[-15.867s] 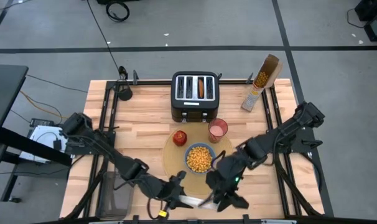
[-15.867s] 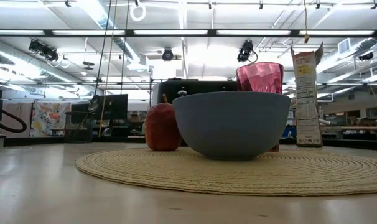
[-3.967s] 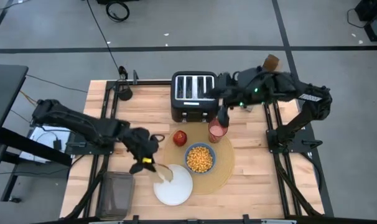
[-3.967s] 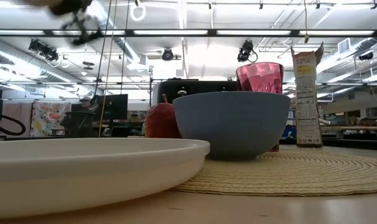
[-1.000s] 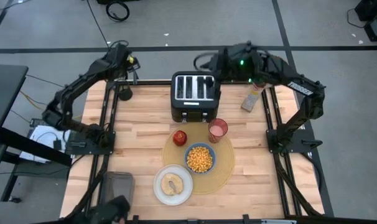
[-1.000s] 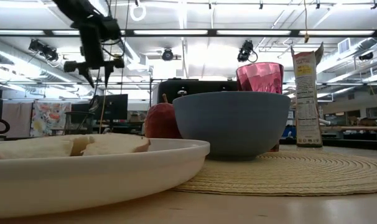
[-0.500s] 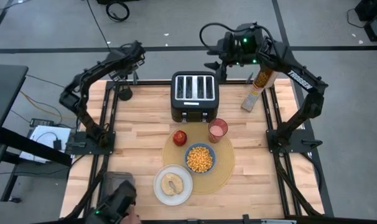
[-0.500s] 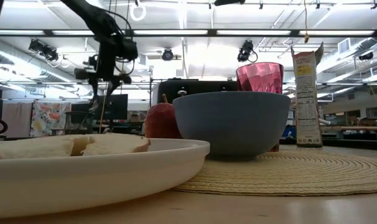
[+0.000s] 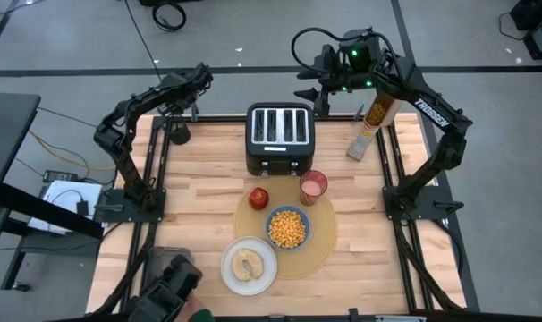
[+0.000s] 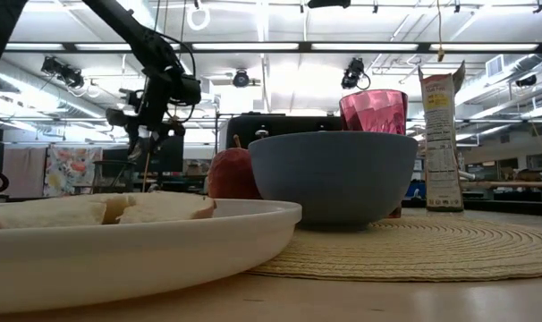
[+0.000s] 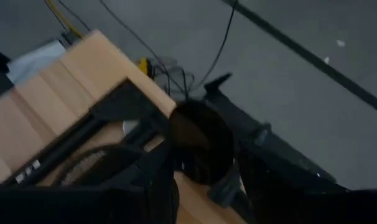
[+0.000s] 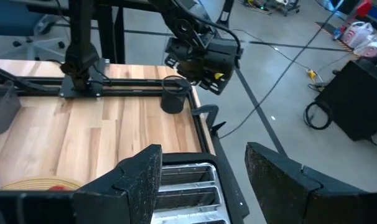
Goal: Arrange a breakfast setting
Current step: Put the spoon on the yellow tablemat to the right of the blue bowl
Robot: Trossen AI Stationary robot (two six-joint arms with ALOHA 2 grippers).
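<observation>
The round tan placemat (image 9: 317, 240) lies at the table's middle. On it stand a blue bowl (image 9: 287, 227) of yellow cereal, a red apple (image 9: 258, 198) and a pink cup (image 9: 313, 187). A white plate (image 9: 249, 266) with a bagel (image 9: 247, 265) rests partly on the mat's near left edge. No spoon shows. My left gripper (image 9: 202, 73) is open and empty, high above the table's far left corner; it also shows in the low view (image 10: 146, 143). My right gripper (image 9: 309, 89) is open and empty, high beyond the toaster; its fingers stand wide apart in the right wrist view (image 12: 204, 180).
A black toaster (image 9: 281, 137) stands at the far middle, a cereal box (image 9: 376, 116) at the far right, a small black cup (image 9: 178, 131) at the far left corner. A dark shape (image 9: 171, 288) covers the near left corner.
My left gripper has gone a little toward the table's right edge and down, above the far left corner. My right arm has drawn back toward the far edge, off the toaster. The dark shape at the near left corner has come further in.
</observation>
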